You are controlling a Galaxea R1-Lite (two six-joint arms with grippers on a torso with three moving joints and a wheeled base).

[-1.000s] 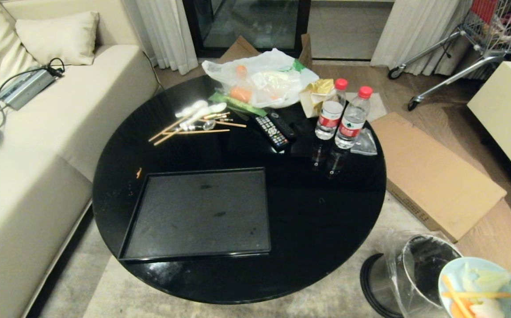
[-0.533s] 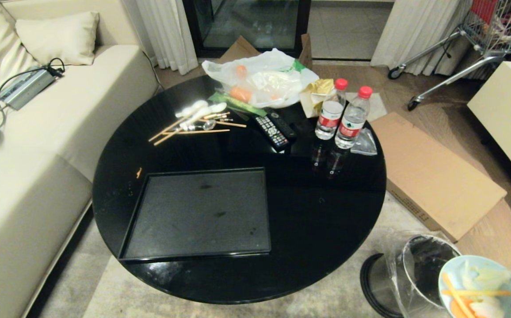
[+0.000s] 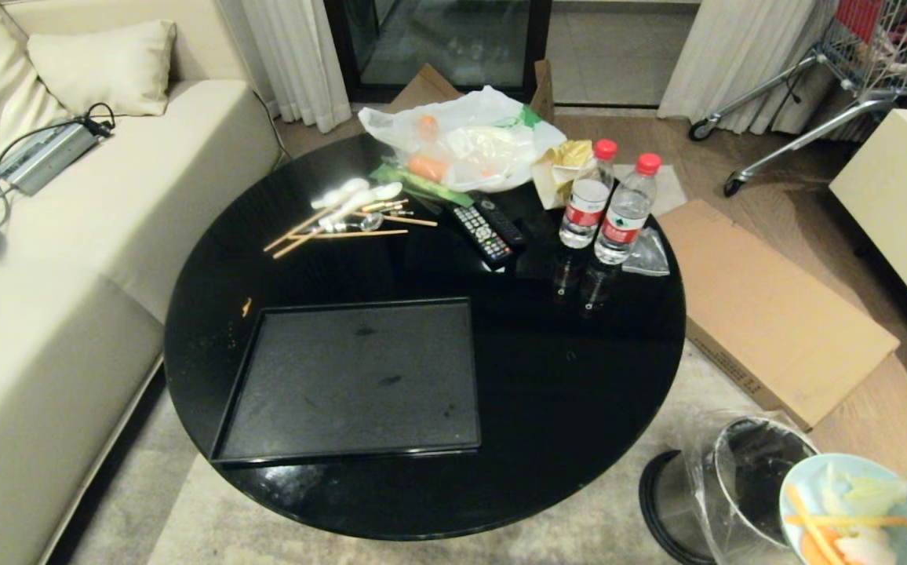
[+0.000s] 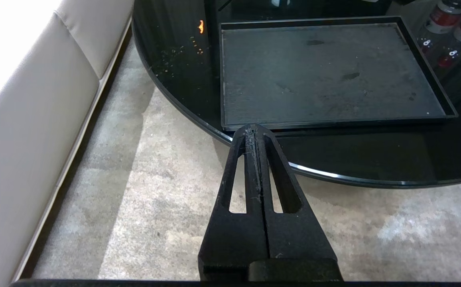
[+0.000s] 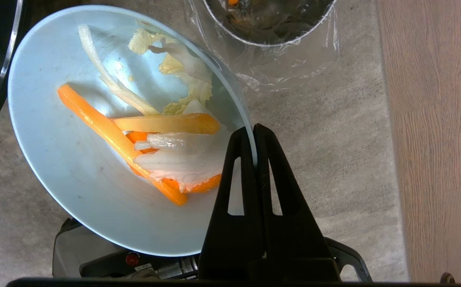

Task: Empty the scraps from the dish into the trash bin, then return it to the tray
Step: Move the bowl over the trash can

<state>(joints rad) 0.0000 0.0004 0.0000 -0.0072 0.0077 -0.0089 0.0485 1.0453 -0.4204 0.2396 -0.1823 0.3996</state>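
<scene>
dish point(image 5: 75, 191) holding scraps point(image 5: 150, 135), tray point(image 3: 351, 380) bare

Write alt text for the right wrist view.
The right gripper pinches the rim of a pale blue dish, tilted, holding orange carrot strips and pale vegetable peelings. Beyond it stands the bag-lined metal trash bin on grey carpet, with wooden floor alongside.

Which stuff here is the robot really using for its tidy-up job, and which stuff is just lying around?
For the job:
- dish, pinched by the right gripper
- scraps in it
- trash bin
- tray

Just lying about:
- water bottles
- remote controls
- chopsticks
- carrot bag
- cardboard
</scene>
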